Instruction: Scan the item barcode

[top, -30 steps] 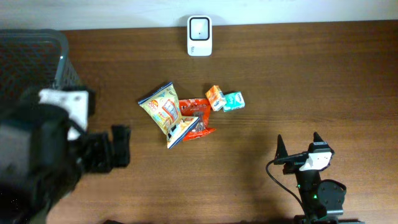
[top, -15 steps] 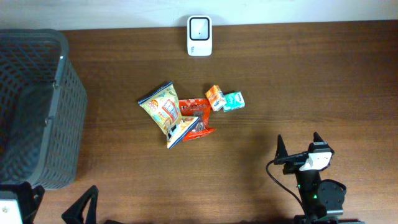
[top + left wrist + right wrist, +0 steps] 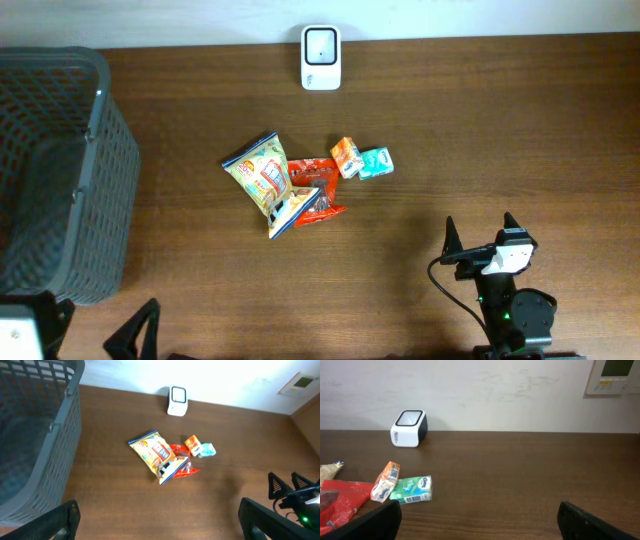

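Pick-up not begun: both arms' jaws stand spread and empty, left arm (image 3: 22, 335) at the bench's near-left corner, right arm (image 3: 505, 292) at its near edge. The snack bag (image 3: 260, 175), red packet (image 3: 318, 197), orange pack (image 3: 346, 157) and tissue pack (image 3: 376, 162) lie clustered mid-bench; the scanner (image 3: 321, 58) stands at the far edge. Next, by my judgement: grasp one item, barcode left exposed. A second ago the left arm loomed over the basket (image 3: 90, 130); items unmoved.

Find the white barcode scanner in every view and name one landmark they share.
Overhead: scanner at top centre, at the table's far edge.
Left wrist: upper middle, by the wall.
Right wrist: left of centre, in front of the wall.
Shared landmark: teal tissue pack.
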{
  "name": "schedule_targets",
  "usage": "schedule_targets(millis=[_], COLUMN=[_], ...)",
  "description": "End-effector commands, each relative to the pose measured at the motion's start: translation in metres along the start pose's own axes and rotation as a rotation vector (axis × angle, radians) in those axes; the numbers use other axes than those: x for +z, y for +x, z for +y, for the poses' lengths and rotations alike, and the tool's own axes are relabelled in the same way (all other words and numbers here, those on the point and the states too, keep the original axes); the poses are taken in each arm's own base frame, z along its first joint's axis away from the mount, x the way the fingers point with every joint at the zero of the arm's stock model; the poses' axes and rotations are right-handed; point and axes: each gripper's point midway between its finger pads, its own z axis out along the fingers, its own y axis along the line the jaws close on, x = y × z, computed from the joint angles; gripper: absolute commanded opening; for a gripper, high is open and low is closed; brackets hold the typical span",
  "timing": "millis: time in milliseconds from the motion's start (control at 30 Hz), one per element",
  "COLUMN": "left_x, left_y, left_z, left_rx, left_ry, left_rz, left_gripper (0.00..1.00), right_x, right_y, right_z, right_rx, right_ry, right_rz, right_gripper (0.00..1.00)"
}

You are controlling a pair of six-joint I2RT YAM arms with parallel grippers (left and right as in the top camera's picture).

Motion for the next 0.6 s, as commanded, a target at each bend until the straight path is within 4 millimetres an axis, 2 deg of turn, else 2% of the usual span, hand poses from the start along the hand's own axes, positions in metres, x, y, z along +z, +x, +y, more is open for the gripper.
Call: schedule_targets(millis=[0,167,267,433,500,567], left_x=[0.022,0.071,0.097,0.146,0.158,0.173], left_y=[0.004,-0.009,-0.012,-0.004,0.000,0.010], left_z=[0.000,-0.009,-0.006,0.012,0.016,0.006], left_rx=[0.032,0.174,0.159,0.118,0.131,0.229], left_ry=[-0.017,-0.007,-0.036,-0.104,-0.111,-0.037], left_rz=[0.037,0.007,-0.002,-0.006,-0.015,-0.022], left_gripper=[0.99,0.99,0.99,0.99,0.99,0.99], right_x=[0.000,0.000,0.000,0.000,0.000,0.000], right_y=[0.004,0.004,0.004,0.004,0.004,0.004], right_z=[-0.004,-0.004,-0.004,-0.004,-0.004,-0.004], right_rx=[-0.006,-0.006,-0.006,-0.006,-0.006,-0.006], right_ry=[0.018,0.018,0.018,0.018,0.018,0.018], right_rz=[0.005,0.005,0.005,0.005,0.005,0.005], right_gripper=[0.98,0.98,0.98,0.98,0.98,0.99])
